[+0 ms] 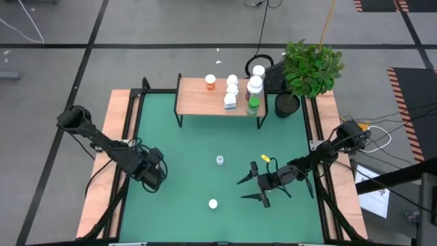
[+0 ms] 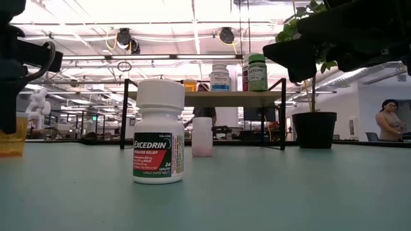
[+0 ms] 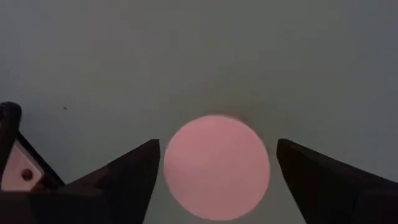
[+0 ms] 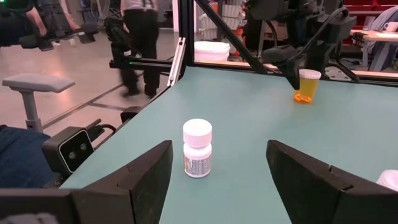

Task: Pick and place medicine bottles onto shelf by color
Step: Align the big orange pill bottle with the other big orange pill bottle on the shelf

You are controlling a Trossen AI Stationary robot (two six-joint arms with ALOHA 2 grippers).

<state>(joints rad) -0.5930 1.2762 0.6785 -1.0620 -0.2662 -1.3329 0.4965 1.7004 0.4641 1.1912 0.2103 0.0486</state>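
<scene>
From above: shelf (image 1: 198, 96) at the worktop's (image 1: 184, 147) far edge, carrying seven bottles (image 1: 232, 92), among them an orange one and a green one. Left end effector (image 1: 154, 176) well in front of the shelf, beyond its left end. Right end effector (image 1: 241, 190) well in front of the shelf's right end, spread wide and empty. Small pale bottle (image 1: 220, 160) and white bottle (image 1: 213, 203) standing loose in front of the shelf, the white one farther out.

At worktop height: white bottle, red-and-green label, upright nearest the camera; pale bottle behind it, short of the shelf; orange bottle (image 2: 13, 135) far off the shelf's left end.

Left wrist: fingers (image 3: 130, 177) parted wide either side of a round pinkish bottle top (image 3: 216, 167), a gap on each side, gripping nothing.

Right wrist: fingers (image 4: 149, 168) apart, nothing between them; white bottle upright ahead; left end effector poised directly over the orange bottle.
</scene>
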